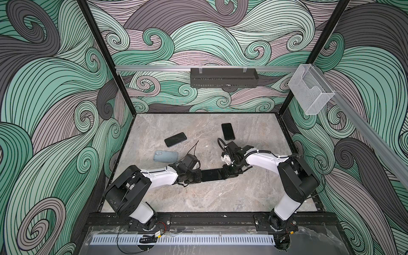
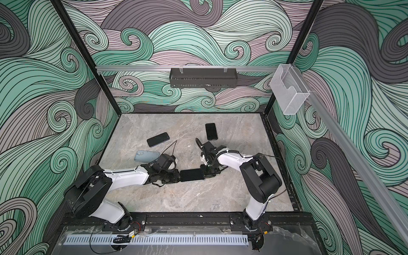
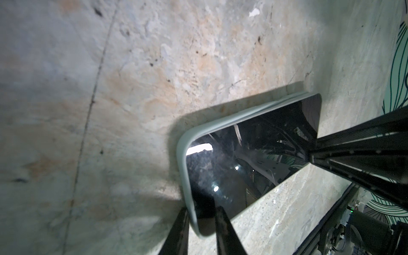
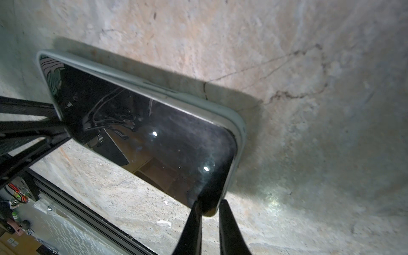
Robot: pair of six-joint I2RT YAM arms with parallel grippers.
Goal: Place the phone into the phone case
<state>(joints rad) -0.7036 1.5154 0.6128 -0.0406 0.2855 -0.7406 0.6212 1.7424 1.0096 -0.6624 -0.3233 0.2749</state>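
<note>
The phone [image 1: 213, 175] sits screen up in the pale grey-green phone case [image 3: 184, 154], whose rim shows along one long side. It is low over the front middle of the table [image 1: 198, 198]; whether it touches the table I cannot tell. The left tool [image 3: 199, 208] pinches one short end, phone and case together, and the right tool [image 4: 209, 203] pinches the opposite end. Farther back lie a slanted dark phone [image 1: 175, 139], a second dark phone [image 1: 228, 131] and a blue-grey case [image 1: 165, 156].

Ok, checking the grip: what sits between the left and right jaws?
The phone in its pale case, jaws pinching each end; both top views show it.
</note>
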